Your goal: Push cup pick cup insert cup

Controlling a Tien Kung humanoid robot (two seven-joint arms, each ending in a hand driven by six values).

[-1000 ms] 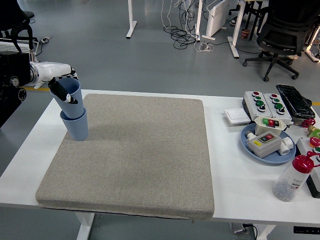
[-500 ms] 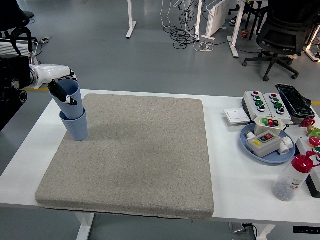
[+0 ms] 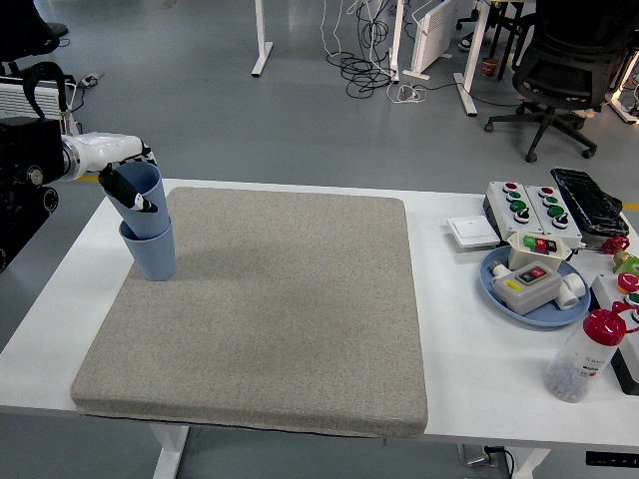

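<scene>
Two blue cups are nested at the mat's (image 3: 260, 309) far left corner. The lower cup (image 3: 152, 253) stands upright on the grey mat; the upper cup (image 3: 143, 202) sits partway inside it, tilted slightly left. My left hand (image 3: 122, 172) comes in from the left edge and grips the upper cup at its rim, one black finger (image 3: 128, 192) across the outside of its near wall. The mat covers most of the white table (image 3: 461, 329). Well apart at the right edge are a blue plate (image 3: 499, 291) carrying white plastic containers, and near it a red-capped bottle (image 3: 584, 356).
</scene>
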